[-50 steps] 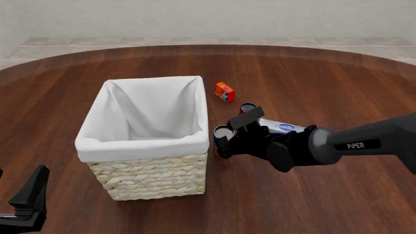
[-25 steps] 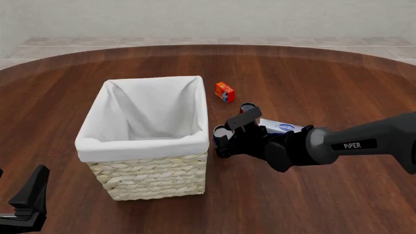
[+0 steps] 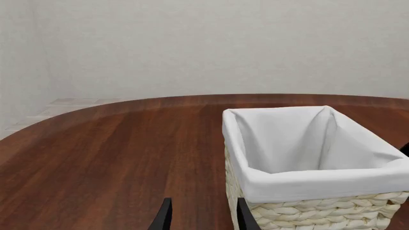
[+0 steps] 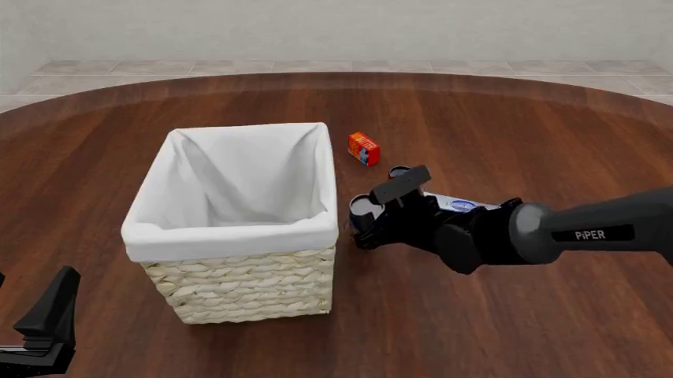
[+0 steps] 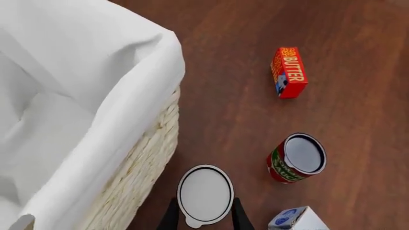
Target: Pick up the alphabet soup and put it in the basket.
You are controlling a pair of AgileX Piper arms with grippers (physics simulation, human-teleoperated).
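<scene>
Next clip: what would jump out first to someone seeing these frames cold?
The big wicker basket with its white lining dominates the table's left-middle. Just to its right, the right hand hangs over the alphabet soup, a finger on either side of the can's grey top. Beyond stand a red can and an orange butter box; the left hand idles by the basket.
</scene>
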